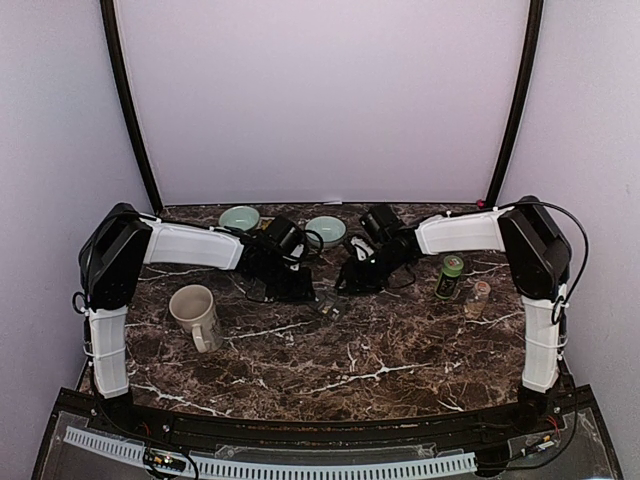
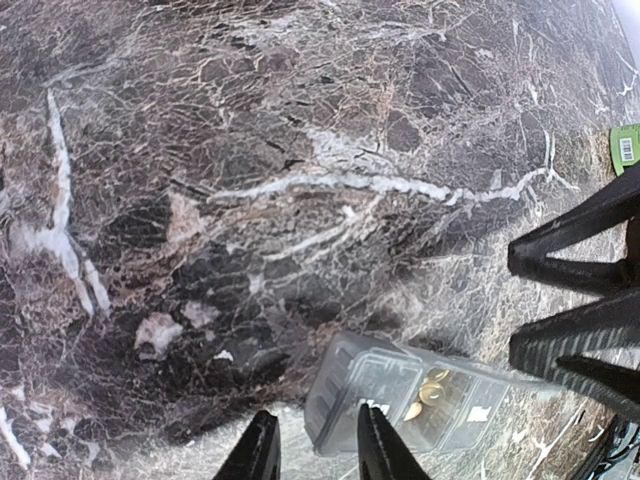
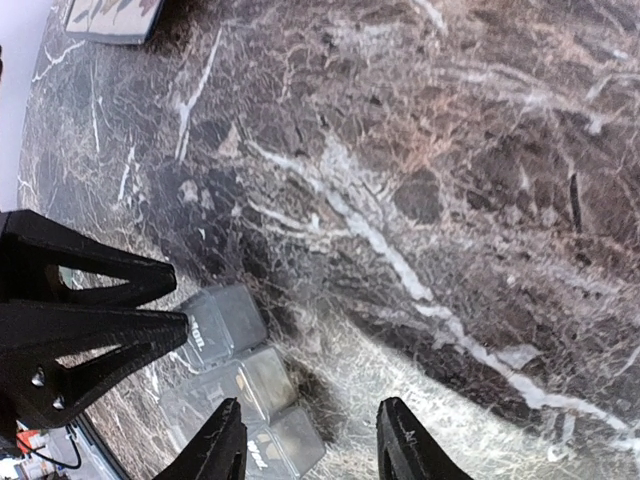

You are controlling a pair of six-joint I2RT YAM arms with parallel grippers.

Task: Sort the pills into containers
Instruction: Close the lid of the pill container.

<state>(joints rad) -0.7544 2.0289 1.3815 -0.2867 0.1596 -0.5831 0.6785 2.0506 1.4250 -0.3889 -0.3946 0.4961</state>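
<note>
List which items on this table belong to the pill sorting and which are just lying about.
Belongs to the job:
clear pill organizer
yellow pills in one of its compartments
green-capped bottle
small clear bottle beside it

Probably just lying about:
beige mug
mint bowls at the back, unless they serve as containers

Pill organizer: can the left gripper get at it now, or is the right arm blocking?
Probably yes. The pill organizer lies right at the tips of the open left gripper; the right gripper sits beside it, not in between.
</note>
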